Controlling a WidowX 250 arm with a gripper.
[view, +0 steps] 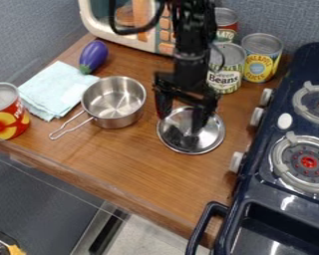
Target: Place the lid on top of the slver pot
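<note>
Nearby, 3 cans [257,59] stand behind the lid [212,135].

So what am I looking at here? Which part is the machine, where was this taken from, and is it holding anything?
The black machine is a robot arm, coming in from the top. At its end is a two-fingered pincer, open above a round metal lid; the lid lies on the wooden counter, so nothing seems to be held. There is one picture, from a camera looking down at a slant. Beside the lid stands an uncovered silver pot. Around them are a pale blue cloth, a purple eggplant, some food cans and a dark blue stove.
</note>
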